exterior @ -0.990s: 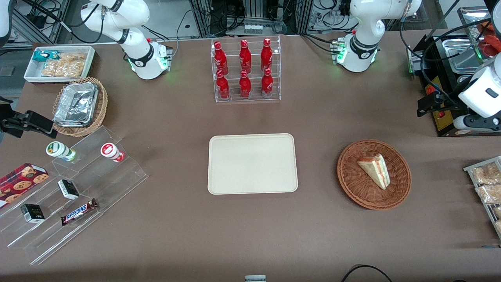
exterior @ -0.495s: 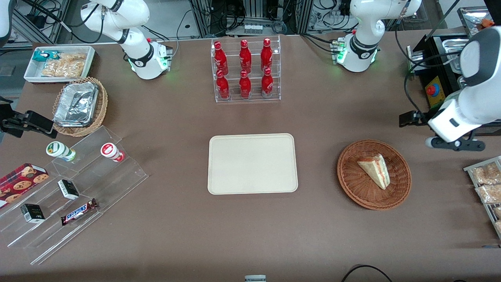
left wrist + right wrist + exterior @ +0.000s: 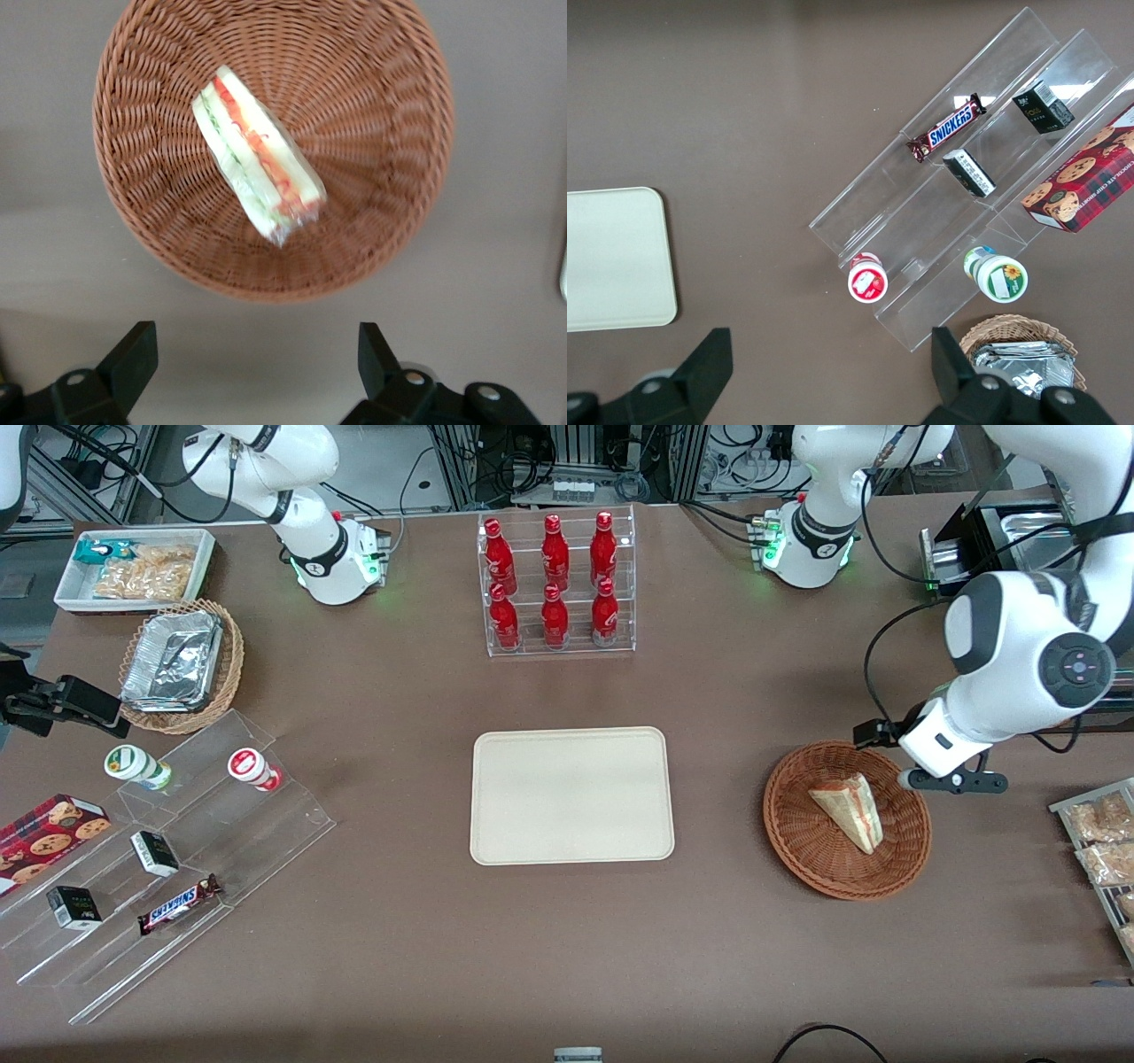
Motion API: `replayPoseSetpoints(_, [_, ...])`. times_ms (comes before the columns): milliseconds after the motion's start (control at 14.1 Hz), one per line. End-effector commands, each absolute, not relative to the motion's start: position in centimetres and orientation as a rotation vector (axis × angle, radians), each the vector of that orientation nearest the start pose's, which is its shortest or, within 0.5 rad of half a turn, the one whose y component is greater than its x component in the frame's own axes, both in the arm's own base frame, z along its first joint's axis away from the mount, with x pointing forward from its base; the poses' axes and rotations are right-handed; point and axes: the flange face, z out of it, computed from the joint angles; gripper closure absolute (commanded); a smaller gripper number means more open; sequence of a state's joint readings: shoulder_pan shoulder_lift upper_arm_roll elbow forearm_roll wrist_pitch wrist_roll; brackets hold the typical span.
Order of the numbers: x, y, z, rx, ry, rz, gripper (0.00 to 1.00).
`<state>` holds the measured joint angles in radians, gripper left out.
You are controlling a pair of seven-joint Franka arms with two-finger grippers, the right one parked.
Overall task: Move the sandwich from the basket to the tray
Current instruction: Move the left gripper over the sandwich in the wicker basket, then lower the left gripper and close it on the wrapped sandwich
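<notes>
The sandwich (image 3: 850, 810), a pale bread wedge with red, yellow and green layers on its cut edge (image 3: 257, 155), lies in the round reddish-brown wicker basket (image 3: 797, 850) (image 3: 372, 133). My left gripper (image 3: 952, 781) (image 3: 255, 341) hangs above the basket's rim, on the side farther from the front camera. It is open, with only bare table between its wide-set fingers (image 3: 133, 354). The beige tray (image 3: 571, 795) (image 3: 611, 257) lies flat with nothing on it at the table's middle, beside the basket toward the parked arm's end.
A clear rack of red bottles (image 3: 556, 584) stands farther from the camera than the tray. Snack packets (image 3: 1103, 841) and a black unit with steel pans (image 3: 1001, 558) sit at the working arm's end. A stepped acrylic shelf (image 3: 177, 841) and a foil-filled tan basket (image 3: 182, 664) are at the parked arm's end.
The left arm has swung in from the table's end toward the basket, and its gripper now hangs over the basket's rim. Sandwich, basket and tray have not moved.
</notes>
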<state>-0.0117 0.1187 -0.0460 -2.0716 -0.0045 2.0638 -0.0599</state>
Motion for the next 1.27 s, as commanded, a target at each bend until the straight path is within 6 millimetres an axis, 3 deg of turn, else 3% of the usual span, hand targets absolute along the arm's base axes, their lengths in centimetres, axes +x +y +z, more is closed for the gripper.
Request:
replayPoseSetpoints(0, [54.4,-4.4,33.0,-3.128,-0.203,0.096,0.0])
replayPoseSetpoints(71, [54.4,-4.4,32.2,-3.125,-0.282,0.075,0.0])
replayPoseSetpoints(354, [55.3,-4.7,29.7,-3.023,-0.867,0.02,0.0])
replayPoseSetpoints(495, [55.6,-4.8,28.7,-2.979,-1.031,-0.001,0.0])
replayPoseSetpoints(778, [56.3,-4.8,26.4,-2.897,-1.283,-0.035,0.0])
replayPoseSetpoints(990, [56.3,-4.8,25.3,-2.886,-1.29,-0.011,0.0])
replayPoseSetpoints(1061, [56.2,-4.8,25.0,-2.884,-1.287,-0.003,0.11])
replayPoseSetpoints(1202, [56.2,-4.8,24.6,-2.891,-1.257,0.011,0.72])
